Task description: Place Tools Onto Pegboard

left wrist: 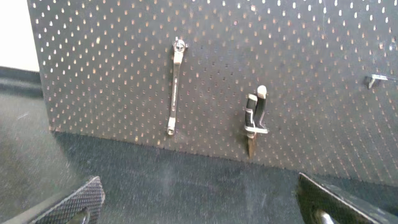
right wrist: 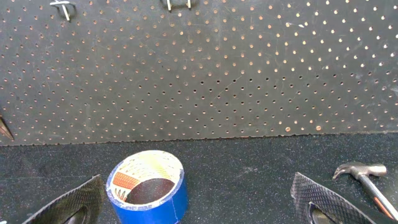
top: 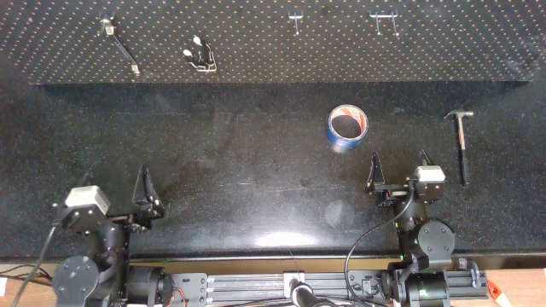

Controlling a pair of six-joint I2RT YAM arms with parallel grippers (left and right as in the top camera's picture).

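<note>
Open and empty, the right gripper (right wrist: 198, 206) hangs low over the table (top: 213, 153), its fingers spread wide. The tape (right wrist: 148, 185) lies flat with its hole up, just ahead of that gripper and a little toward the table's middle, not touching it. The hammer (top: 461, 145) lies flat on the gripper's outer side, near but apart, with its head toward the pegboard (top: 273, 51).

At the table's left, the left gripper (left wrist: 202, 206) is likewise wide open and holds nothing. It faces the board where a wrench (left wrist: 175, 87) and pliers (left wrist: 255, 118) already hang. Two hooks (top: 295, 19) stand bare on the board's right half, above the tape and hammer.

The step in hand appears to be the right arm's first pickup, most likely the tape. A sound grasp would shift the gripper toward the roll and lower one finger into the core and one outside. It would then pinch a single wall firmly, so the ring hangs free to slip over a bare hook. A grip across the whole roll risks a slip.
</note>
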